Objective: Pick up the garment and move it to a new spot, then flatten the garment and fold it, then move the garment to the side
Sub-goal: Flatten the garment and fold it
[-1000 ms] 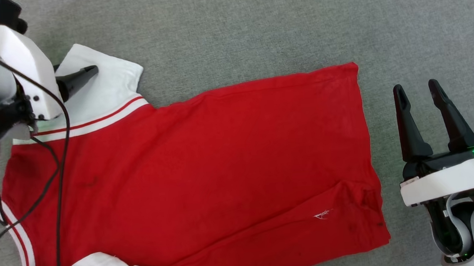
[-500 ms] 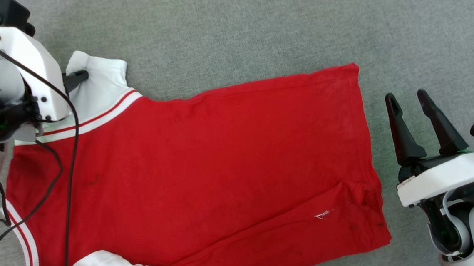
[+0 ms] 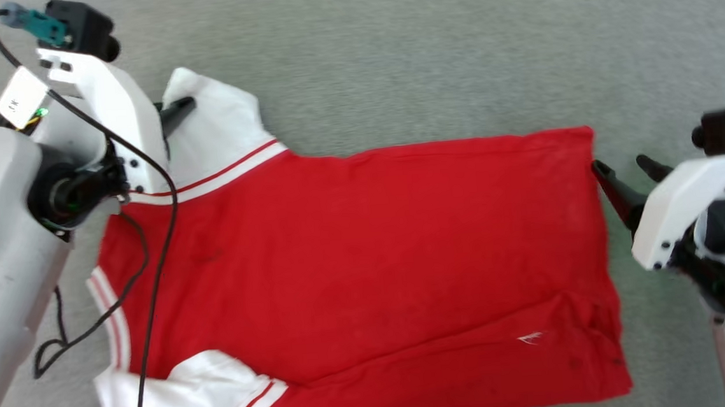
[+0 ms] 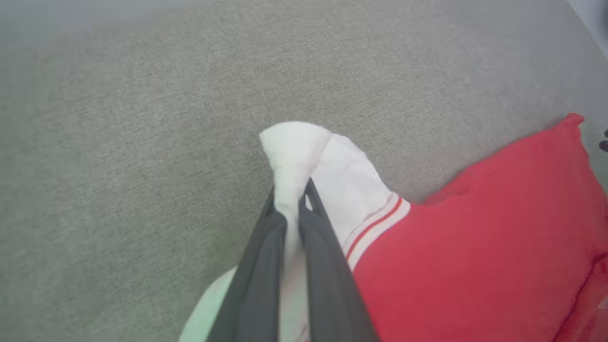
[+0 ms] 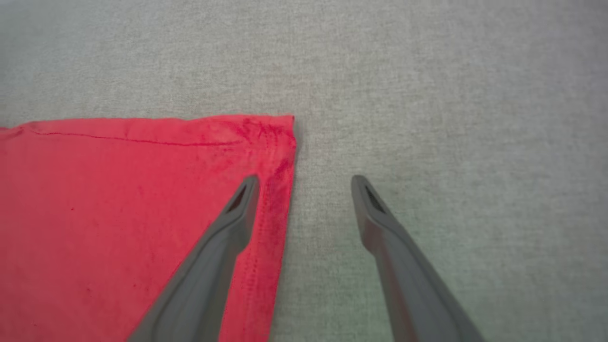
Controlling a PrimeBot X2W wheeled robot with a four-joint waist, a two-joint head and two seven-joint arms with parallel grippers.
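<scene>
Garment [image 3: 366, 260] lies spread flat on grey carpet [image 3: 422, 46]. The left gripper [image 4: 290, 190] is pinched tight on its white far sleeve [image 3: 217, 130]; the right gripper [image 5: 304, 183] stands wide at the hem corner, one finger over the fabric.

Bright, even, soft light throughout.
Faint shadows hug the garment [image 3: 366, 260]; the left wrist view is hazy, its left hand [image 4: 290, 192] blurred near the lens.
</scene>
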